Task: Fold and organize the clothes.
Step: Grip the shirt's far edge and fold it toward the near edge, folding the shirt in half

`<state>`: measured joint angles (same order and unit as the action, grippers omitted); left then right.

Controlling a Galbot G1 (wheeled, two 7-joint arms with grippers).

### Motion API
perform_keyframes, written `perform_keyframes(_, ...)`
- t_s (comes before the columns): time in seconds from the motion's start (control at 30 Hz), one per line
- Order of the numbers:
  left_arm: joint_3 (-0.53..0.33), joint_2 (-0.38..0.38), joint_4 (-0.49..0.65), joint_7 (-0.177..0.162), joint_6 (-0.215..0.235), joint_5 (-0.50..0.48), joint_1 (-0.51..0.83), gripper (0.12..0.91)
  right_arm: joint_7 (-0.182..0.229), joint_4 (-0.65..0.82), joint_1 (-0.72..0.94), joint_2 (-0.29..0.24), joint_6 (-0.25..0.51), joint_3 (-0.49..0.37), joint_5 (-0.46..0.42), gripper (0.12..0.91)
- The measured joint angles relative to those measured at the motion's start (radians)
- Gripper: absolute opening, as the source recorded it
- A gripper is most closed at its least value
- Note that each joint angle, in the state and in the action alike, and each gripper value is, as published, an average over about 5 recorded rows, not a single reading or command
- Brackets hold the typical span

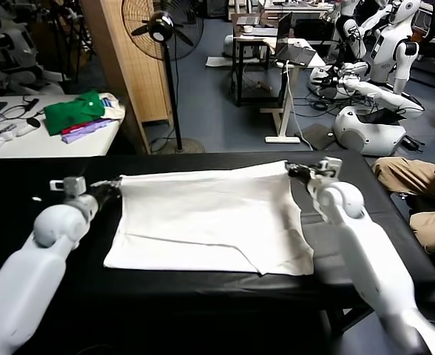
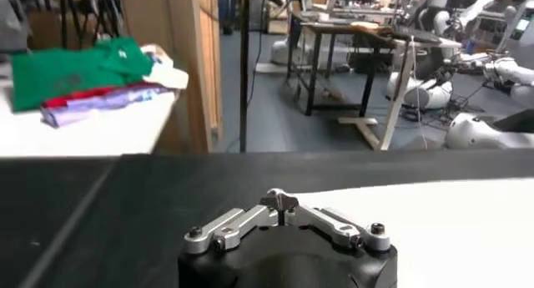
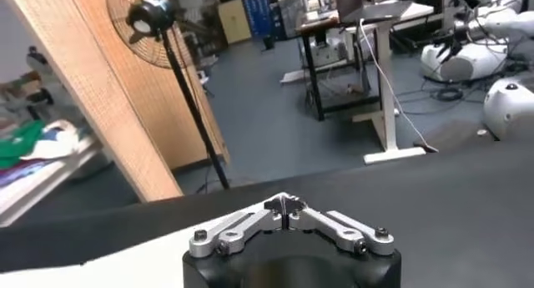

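The clothes here are one white T-shirt (image 1: 210, 218), with its plain side up and its far edge held up off the black table (image 1: 25, 188). My left gripper (image 1: 116, 186) sits at the shirt's far left corner, raised well above the table. In the left wrist view the left gripper (image 2: 281, 200) is shut, and the white cloth (image 2: 450, 223) runs right up to its tips. My right gripper (image 1: 291, 168) is at the far right corner, which is lifted. The right wrist view shows the right gripper (image 3: 284, 203) shut where the cloth edge (image 3: 108, 260) ends.
A white side table (image 1: 47, 144) behind on the left carries a green shirt (image 1: 73, 112) on purple cloth. A standing fan (image 1: 162, 29) and a wooden panel (image 1: 121, 66) stand beyond the table. A seated person's legs (image 1: 417, 185) are close to the right end.
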<state>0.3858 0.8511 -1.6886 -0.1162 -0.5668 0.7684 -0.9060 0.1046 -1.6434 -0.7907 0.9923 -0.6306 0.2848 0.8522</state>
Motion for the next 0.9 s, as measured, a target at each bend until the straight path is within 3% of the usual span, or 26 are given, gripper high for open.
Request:
perform_keyframes(0.33, 0.097, -0.010, -0.139, -0.021, 0.011, -0.044, -0.230, 0.126, 0.067, -0.217, -0.197, -0.072, -0.105, 0.025, -0.022, 0.122)
perform_keyframes(0.9, 0.163, 0.023, -0.236, -0.033, 0.026, -0.111, -0.454, 0.126, 0.064, -0.299, -0.343, -0.075, -0.106, 0.050, -0.107, 0.122)
